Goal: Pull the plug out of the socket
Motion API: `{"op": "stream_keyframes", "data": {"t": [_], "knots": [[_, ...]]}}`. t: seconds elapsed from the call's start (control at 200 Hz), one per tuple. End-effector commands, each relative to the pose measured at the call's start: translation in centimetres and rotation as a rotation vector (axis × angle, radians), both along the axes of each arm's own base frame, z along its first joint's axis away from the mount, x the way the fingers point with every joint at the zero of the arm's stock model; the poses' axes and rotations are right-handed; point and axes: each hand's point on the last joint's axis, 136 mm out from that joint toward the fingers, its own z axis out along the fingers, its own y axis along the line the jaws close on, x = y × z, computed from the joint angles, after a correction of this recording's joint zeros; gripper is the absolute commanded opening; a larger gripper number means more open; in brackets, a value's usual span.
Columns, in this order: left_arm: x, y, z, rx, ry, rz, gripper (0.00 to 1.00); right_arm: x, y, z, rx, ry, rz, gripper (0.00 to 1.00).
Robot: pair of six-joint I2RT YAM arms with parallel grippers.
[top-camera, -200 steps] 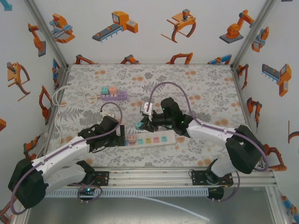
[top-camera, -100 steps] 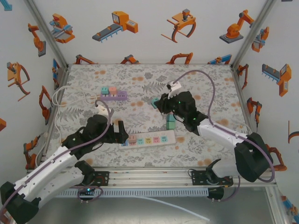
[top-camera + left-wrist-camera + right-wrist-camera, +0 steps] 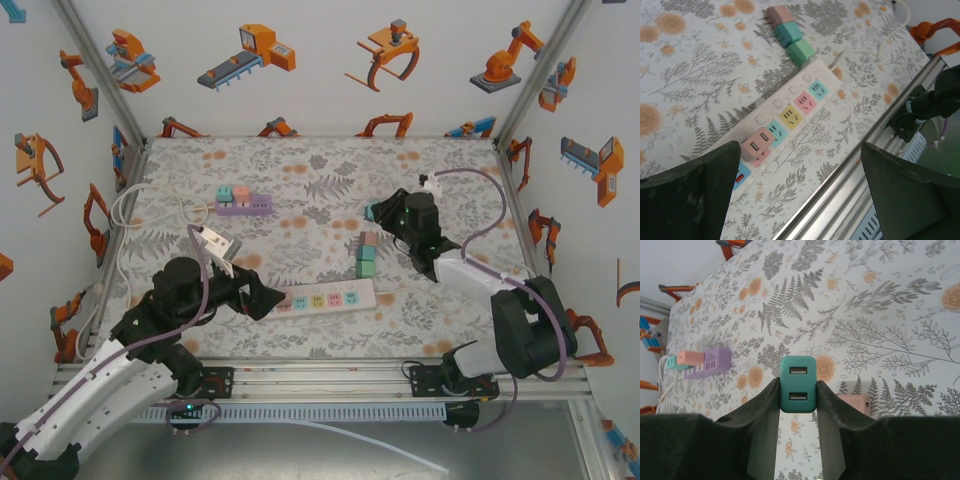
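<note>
A white socket strip (image 3: 325,296) lies near the table's front edge, and a pink plug (image 3: 760,143) sits in its left end. My right gripper (image 3: 385,212) is raised behind the strip at the right, shut on a teal plug (image 3: 798,384) with two USB ports; the plug is clear of the strip. The teal plug (image 3: 372,212) shows just left of the right wrist. My left gripper (image 3: 262,292) hovers at the strip's left end, open wide with nothing between its fingers (image 3: 700,190). The strip (image 3: 790,107) runs diagonally below it.
Three loose plugs, pink, teal and green (image 3: 367,254), lie in a row just behind the white strip. A purple strip (image 3: 243,203) carrying plugs sits at the back left, beside a white cable (image 3: 135,205). An aluminium rail (image 3: 850,185) bounds the near edge.
My right gripper has carried the teal plug from the strip's left end back and to the right. The left arm has drawn back and up from the strip, its gripper still open.
</note>
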Motion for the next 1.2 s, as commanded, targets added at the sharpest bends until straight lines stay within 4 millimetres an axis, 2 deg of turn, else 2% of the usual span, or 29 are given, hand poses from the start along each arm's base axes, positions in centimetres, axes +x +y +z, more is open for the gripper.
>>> {"op": "stream_keyframes", "data": {"t": [0.0,0.185,0.451,0.641,0.856,1.197], "knots": [[-1.3,-1.2,1.2,-0.034,-0.063,-0.110,0.97,1.0,-1.1,-0.6,0.113,0.000,-0.074,0.06],[-1.1,-1.4,0.9,-0.028,-0.054,-0.108,0.97,2.5,-0.5,-2.6,0.188,0.008,-0.016,0.06],[-0.9,-0.9,0.3,-0.014,-0.041,-0.076,0.97,3.5,0.8,-5.5,0.204,0.068,0.025,0.08],[-0.8,-0.6,0.0,-0.004,-0.037,-0.061,0.97,3.4,0.7,-7.5,0.201,0.111,0.014,0.15],[-0.6,-0.6,-0.3,0.003,-0.034,-0.048,0.97,2.9,0.1,-9.1,0.178,0.141,-0.008,0.28],[-0.4,-0.5,-0.6,0.014,-0.028,-0.038,0.97,2.1,-0.5,-10.5,0.168,0.173,-0.036,0.39]]}}
